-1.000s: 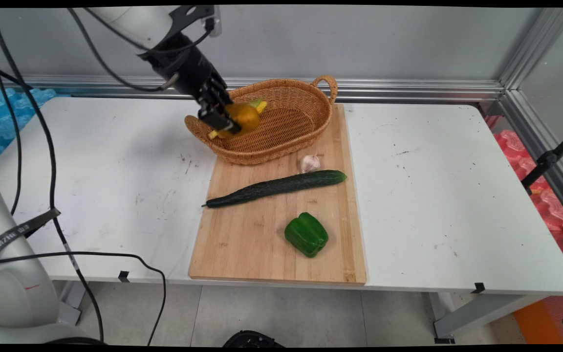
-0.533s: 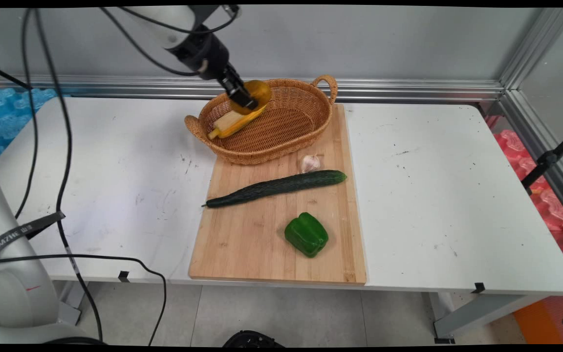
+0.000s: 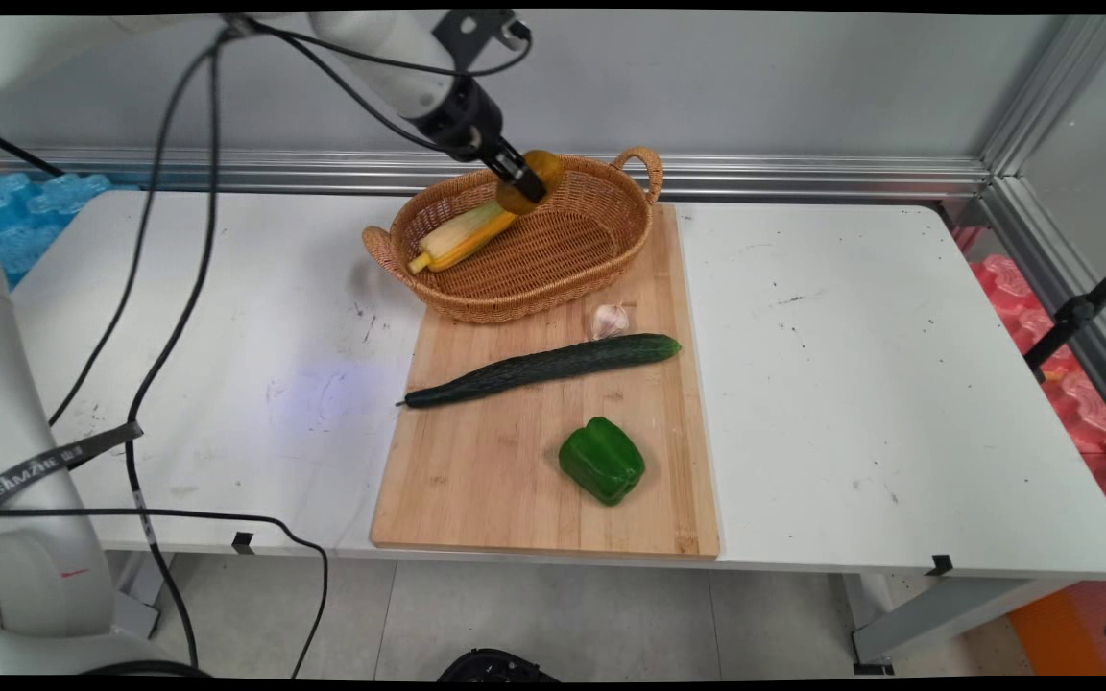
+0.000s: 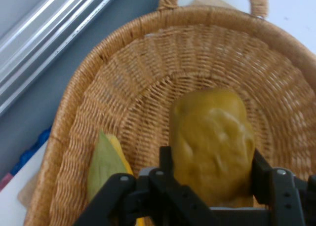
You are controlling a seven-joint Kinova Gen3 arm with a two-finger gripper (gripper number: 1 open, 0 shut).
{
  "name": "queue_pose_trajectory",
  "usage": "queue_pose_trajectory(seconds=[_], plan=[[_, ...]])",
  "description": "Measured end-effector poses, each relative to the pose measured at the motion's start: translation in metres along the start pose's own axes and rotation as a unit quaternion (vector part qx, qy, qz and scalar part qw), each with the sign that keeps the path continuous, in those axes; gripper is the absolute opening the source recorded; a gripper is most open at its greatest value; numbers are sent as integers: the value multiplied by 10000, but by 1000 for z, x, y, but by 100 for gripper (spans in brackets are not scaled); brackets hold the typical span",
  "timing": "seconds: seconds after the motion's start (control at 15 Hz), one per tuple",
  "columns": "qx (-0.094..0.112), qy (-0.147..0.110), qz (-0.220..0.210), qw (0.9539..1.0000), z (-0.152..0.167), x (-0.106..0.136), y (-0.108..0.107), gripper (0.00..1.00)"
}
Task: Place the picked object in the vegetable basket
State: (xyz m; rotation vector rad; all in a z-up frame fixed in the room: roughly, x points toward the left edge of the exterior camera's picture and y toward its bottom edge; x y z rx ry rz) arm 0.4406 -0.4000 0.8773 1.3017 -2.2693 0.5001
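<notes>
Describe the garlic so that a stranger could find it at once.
Find the wooden cutting board in the table's middle. Between the wicker basket and the long dark cucumber lies the garlic, small, whitish and the only pale thing there.

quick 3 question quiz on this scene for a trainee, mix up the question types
1. True or false: the gripper is shut on a potato above the basket.
2. What already lies in the basket? A) garlic B) corn C) pepper
3. Which thing on the board lies between the garlic and the pepper?

Key
1. True: both fingers press the potato's sides.
2. B: the corn lies in the basket's left part.
3. The cucumber.
</notes>
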Motion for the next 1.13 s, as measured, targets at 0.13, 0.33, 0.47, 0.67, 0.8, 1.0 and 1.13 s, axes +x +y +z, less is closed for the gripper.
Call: queue_pose_trajectory(seconds=[0.13,0.33,0.47,0.67,0.8,1.0,1.13], plan=[[44,-10,-90,9999,23,4,0,0],[81,-72,-194,9998,57,9,2,0],[82,-112,-239,9996,76,12,3,0],[81,-172,-312,9993,104,16,5,0],[85,-200,-339,9992,118,19,5,0],[79,-227,-321,9992,129,22,3,100],[83,-209,-304,9993,130,25,1,100]])
